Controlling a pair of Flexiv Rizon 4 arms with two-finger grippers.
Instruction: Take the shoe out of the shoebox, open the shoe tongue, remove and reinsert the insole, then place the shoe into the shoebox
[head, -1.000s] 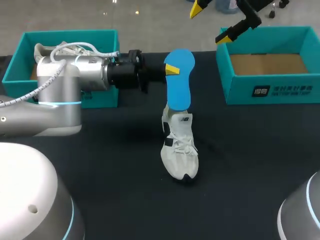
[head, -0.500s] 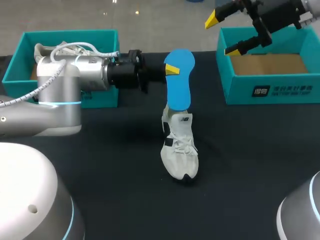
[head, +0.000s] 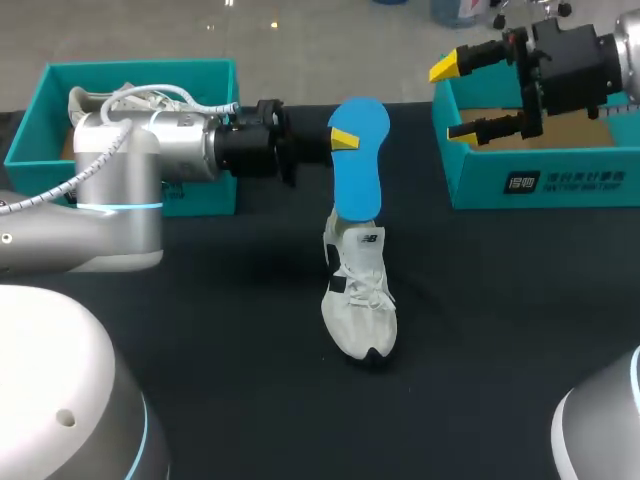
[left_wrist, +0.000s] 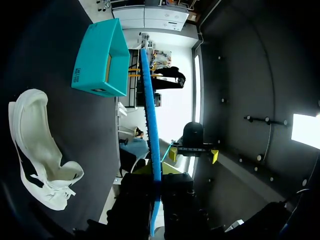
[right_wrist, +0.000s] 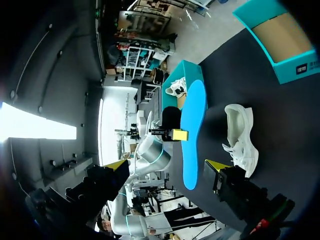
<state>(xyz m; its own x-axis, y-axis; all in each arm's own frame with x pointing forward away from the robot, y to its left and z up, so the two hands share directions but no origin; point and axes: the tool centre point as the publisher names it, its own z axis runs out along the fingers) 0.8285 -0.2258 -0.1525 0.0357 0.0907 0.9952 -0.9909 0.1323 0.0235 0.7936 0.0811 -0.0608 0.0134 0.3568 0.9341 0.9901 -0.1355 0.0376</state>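
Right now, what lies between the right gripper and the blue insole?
Nothing: the head view shows only bare table between right gripper and insole.

Shoe (head: 358, 300) between left shoebox (head: 200, 196) and right shoebox (head: 545, 182), seemingly.

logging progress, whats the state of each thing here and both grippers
white shoe: on the table, outside both boxes
blue insole: out of the white shoe, held upright
right shoebox: open, empty
left shoebox: open, another shoe inside
left gripper: shut on blue insole
right gripper: open, holding nothing

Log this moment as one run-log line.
left gripper: shut on insole, upright | right gripper: open, beside empty shoebox | shoe: on table, insole out
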